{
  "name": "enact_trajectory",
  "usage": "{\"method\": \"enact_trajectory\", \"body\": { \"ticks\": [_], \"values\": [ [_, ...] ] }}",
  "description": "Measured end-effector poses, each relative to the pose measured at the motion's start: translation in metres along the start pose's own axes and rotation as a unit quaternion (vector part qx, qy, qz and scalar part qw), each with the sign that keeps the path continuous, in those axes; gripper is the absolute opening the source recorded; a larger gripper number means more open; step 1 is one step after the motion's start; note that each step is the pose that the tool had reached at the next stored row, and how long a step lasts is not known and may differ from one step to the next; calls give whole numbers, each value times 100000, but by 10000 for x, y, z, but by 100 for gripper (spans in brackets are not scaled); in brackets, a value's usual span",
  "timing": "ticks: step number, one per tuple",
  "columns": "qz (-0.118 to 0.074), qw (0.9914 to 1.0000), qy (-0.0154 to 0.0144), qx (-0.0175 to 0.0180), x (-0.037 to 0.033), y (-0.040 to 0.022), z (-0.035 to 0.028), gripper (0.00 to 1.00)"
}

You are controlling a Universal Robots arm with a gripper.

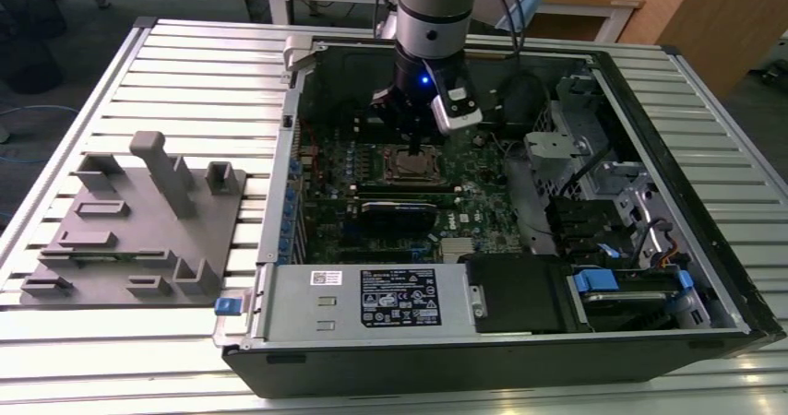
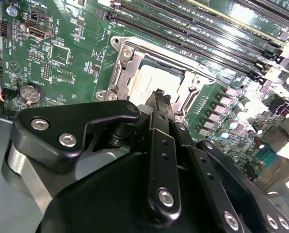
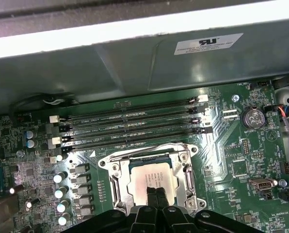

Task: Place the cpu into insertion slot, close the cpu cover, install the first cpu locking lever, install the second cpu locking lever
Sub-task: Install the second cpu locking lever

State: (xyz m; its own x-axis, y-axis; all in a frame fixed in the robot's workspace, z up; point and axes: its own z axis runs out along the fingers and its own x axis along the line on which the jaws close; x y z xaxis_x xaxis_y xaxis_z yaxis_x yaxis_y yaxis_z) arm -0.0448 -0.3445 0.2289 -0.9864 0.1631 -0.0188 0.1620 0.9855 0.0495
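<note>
The cpu (image 3: 152, 179) (image 2: 147, 83) lies flat in the insertion slot on the green board, its silver-grey top facing up, and it hides the slot's contact field. The silver cpu cover (image 3: 114, 175) (image 2: 121, 73) lies down around it as a frame. My gripper (image 3: 156, 190) (image 2: 159, 95) hangs over the chip, its two black fingers pressed together with nothing between them. I cannot tell whether the tips touch the chip. In the exterior view the gripper (image 1: 412, 146) reaches down into the open computer case just above the cpu (image 1: 415, 166).
Long black memory slots (image 3: 135, 126) run just beyond the socket. A row of capacitors (image 3: 62, 191) and a coin battery (image 3: 254, 117) flank it. A black card (image 1: 397, 214), the power supply (image 1: 369, 297) and a drive cage (image 1: 615, 203) crowd the case. A grey fixture (image 1: 136, 226) sits on the table.
</note>
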Motion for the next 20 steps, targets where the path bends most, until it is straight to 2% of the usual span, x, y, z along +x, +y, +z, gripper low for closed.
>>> {"method": "enact_trajectory", "body": {
  "ticks": [6,11,13,20],
  "values": [
    [0,100000,3,12,0,0,-4,11],
    [-1,100000,2,6,-1,1,-26,11],
    [0,100000,6,16,-1,1,-54,11],
    [0,100000,3,12,-4,-15,-55,11]
  ]
}}
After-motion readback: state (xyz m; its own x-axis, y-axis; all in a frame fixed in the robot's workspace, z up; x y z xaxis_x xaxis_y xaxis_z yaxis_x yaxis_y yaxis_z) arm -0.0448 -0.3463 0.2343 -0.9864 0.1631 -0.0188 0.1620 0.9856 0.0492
